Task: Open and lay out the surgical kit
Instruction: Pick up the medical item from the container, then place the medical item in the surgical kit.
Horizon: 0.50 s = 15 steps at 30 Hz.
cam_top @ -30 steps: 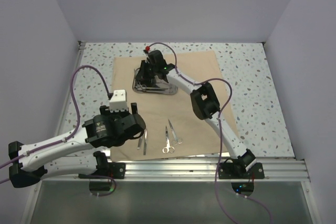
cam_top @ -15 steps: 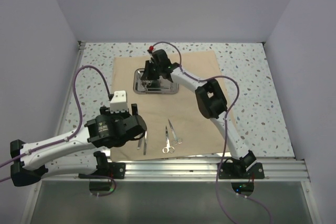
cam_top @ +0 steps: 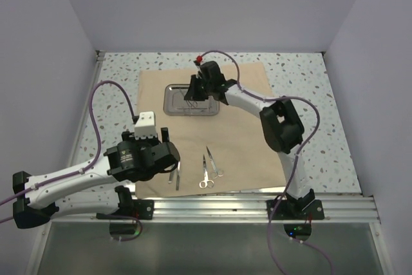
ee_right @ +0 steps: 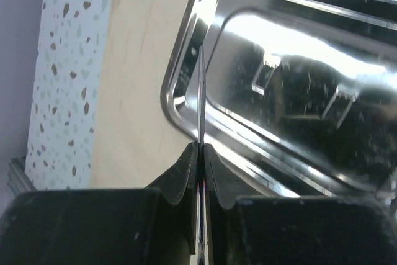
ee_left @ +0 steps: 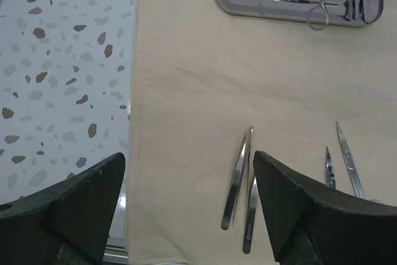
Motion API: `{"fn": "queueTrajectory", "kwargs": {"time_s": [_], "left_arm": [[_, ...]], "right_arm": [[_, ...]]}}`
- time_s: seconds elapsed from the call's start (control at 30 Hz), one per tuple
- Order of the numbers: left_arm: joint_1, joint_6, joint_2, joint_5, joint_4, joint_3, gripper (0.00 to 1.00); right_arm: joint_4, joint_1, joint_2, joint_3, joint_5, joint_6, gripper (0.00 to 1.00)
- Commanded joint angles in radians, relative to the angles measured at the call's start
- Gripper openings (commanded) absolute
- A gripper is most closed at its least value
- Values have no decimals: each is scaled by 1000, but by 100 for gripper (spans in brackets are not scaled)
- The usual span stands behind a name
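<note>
Right gripper (ee_right: 201,147) clamped on slim instrument (ee_right: 201,91) above tray (cam_top: 174,109), far centre of cloth (cam_top: 238,140); left gripper (ee_left: 187,159) released, jaws wide, over tweezers (ee_left: 239,184) near left; scissors (cam_top: 205,172) just right; speckled table (cam_top: 309,94) around.

My left arm (cam_top: 71,178) and right arm (cam_top: 241,100) are white tubes joined by bulky black motor housings. A purple cable (cam_top: 106,82) loops off each one. A white block (cam_top: 145,120) caps my left wrist, and a small red cap (cam_top: 200,61) tops my right. My left hand (ee_left: 186,159) has thick matte-black wedge fingers. My right hand (ee_right: 200,148) has the same, with slanted tips. My bases (cam_top: 125,205) are black brackets.
</note>
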<state>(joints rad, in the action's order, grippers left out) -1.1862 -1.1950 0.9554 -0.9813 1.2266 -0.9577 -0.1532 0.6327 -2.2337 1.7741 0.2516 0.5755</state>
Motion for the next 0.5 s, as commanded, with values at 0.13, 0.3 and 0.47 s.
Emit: {"fn": "queueTrajectory", "kwargs": {"time_s": [0.13, 0.3, 0.47], "left_arm": [[-7, -22, -12, -42, 2, -33, 89], [-7, 8, -17, -34, -26, -30, 89], [-7, 9, -4, -31, -26, -29, 89]], "right_arm": [[132, 37, 485, -478, -138, 75, 0], [141, 156, 631, -750, -325, 171, 0], [237, 265, 597, -896, -337, 297, 0]]}}
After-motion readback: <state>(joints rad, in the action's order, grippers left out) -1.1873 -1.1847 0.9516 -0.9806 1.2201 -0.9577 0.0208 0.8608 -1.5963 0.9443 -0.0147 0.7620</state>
